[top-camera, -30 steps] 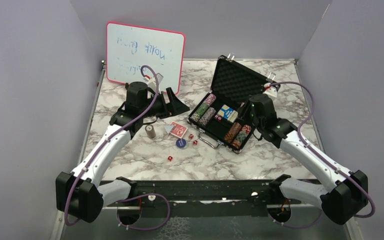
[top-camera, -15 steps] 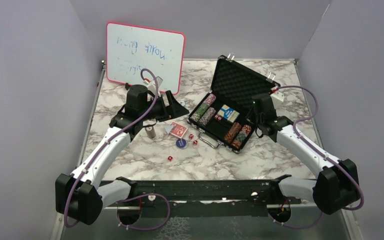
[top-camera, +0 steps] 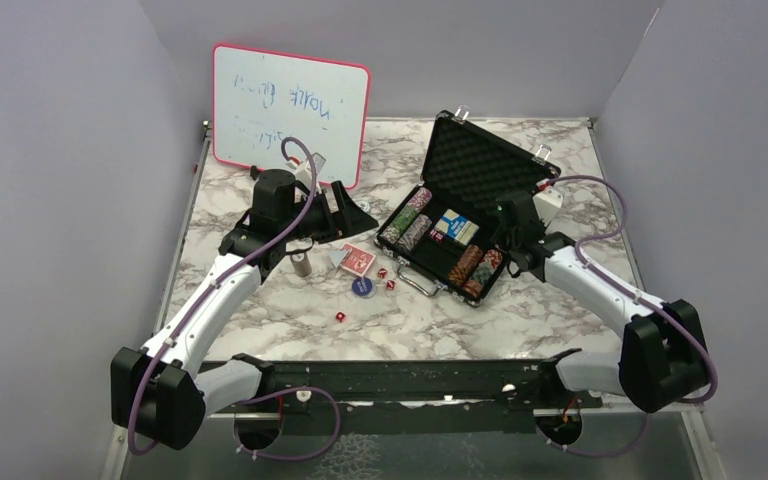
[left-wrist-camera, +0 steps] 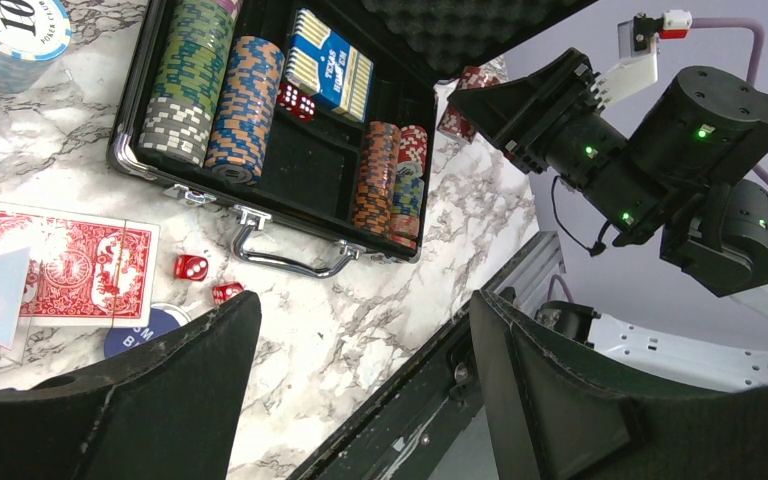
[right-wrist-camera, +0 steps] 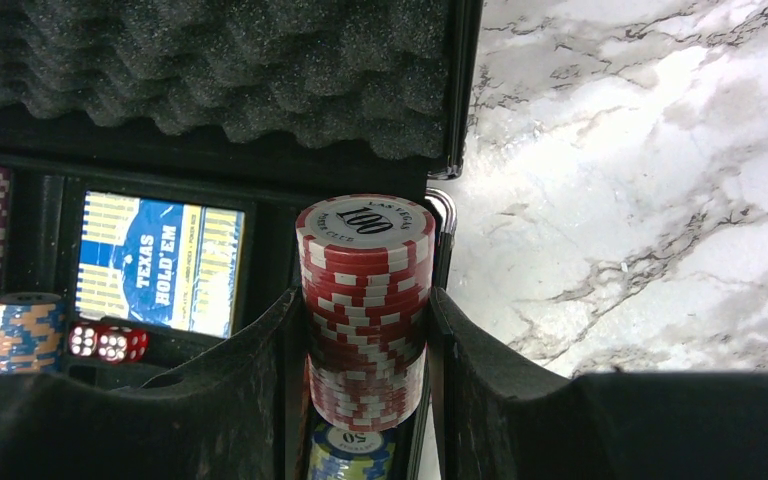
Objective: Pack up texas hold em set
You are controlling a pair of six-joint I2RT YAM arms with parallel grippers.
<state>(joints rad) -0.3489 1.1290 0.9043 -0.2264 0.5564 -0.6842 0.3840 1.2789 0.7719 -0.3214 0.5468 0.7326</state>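
The black case (top-camera: 480, 160) lies open at the right, foam lid up. Striped chip stacks (top-camera: 407, 222) and a blue card box (right-wrist-camera: 160, 260) fill its slots, with red dice (right-wrist-camera: 108, 342) beside the box. My right gripper (right-wrist-camera: 365, 295) is shut on a red-and-white chip stack (right-wrist-camera: 365, 330), held just above a blue-yellow chip (right-wrist-camera: 355, 452) in the case's right-end slot. My left gripper (left-wrist-camera: 365, 300) hangs open and empty above the table left of the case. Red-backed cards (top-camera: 357, 261), a blue button (top-camera: 362, 286), loose red dice (top-camera: 340, 317) and a pale chip stack (top-camera: 302, 264) lie on the marble.
A pink-framed whiteboard (top-camera: 290, 112) leans against the back wall on the left. The case's metal handle (left-wrist-camera: 290, 262) points toward the loose dice. Grey walls close in both sides, and the black rail (top-camera: 410, 380) runs along the near edge.
My right arm has swung its elbow in and brought the red stack over the case's right end. The left wrist turned slightly at first, then held still.
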